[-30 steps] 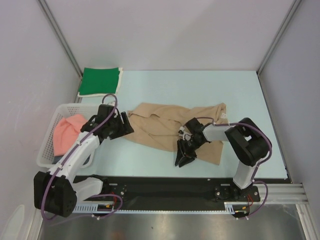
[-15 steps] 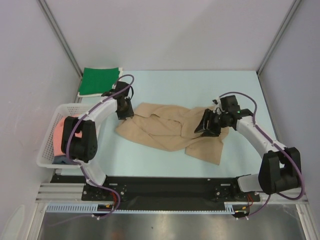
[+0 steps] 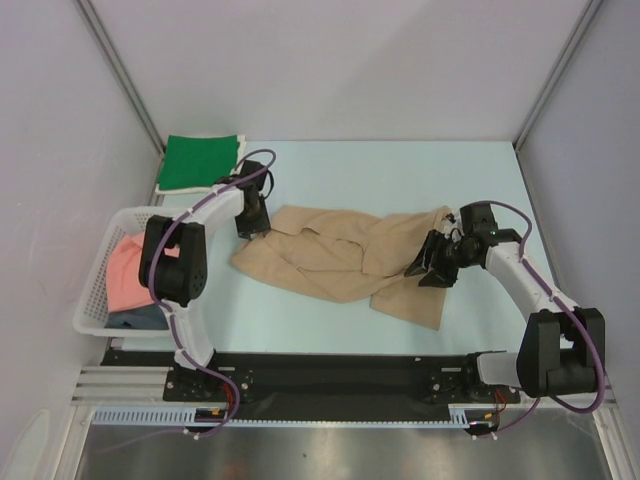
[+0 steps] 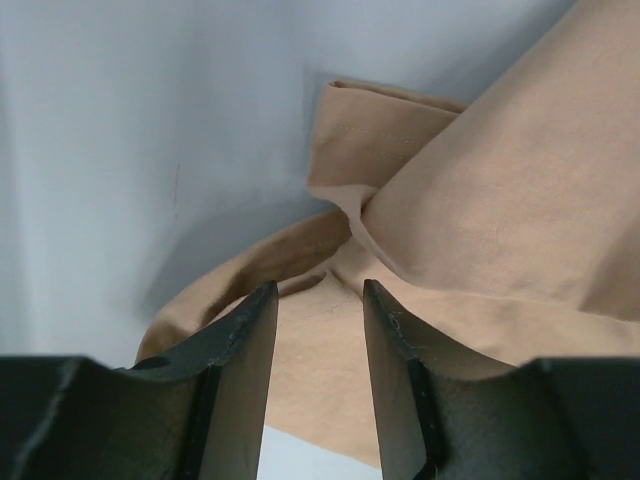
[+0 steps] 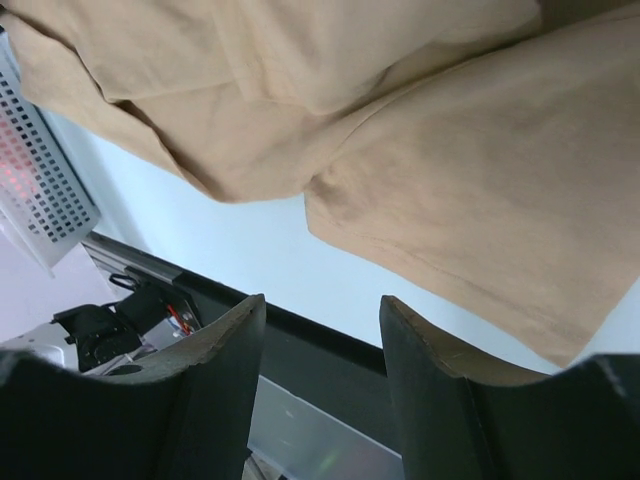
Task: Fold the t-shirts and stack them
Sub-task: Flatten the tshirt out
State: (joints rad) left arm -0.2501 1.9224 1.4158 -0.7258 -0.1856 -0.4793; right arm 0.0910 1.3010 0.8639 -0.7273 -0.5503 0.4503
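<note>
A tan t-shirt (image 3: 350, 262) lies crumpled and spread across the middle of the table. My left gripper (image 3: 253, 222) hovers open at its far-left corner. In the left wrist view the fingers (image 4: 245, 340) stand apart over the tan cloth (image 4: 500, 200), pinching nothing. Over the shirt's right side my right gripper (image 3: 432, 268) is open, with tan cloth (image 5: 480, 170) beyond its empty fingertips (image 5: 425, 340). A folded green t-shirt (image 3: 200, 162) rests at the back left. A pink t-shirt (image 3: 125, 275) sits in the basket on a dark grey-blue one (image 3: 140, 318).
A white lattice basket (image 3: 95, 300) stands at the left edge of the light blue table (image 3: 400, 180); its wall (image 5: 40, 180) also shows in the right wrist view. Grey walls close in the back and sides. A black rail runs along the near edge.
The left arm has swung from beside the basket to the shirt's far-left corner. My right gripper has gone from the shirt's near edge to its right side.
</note>
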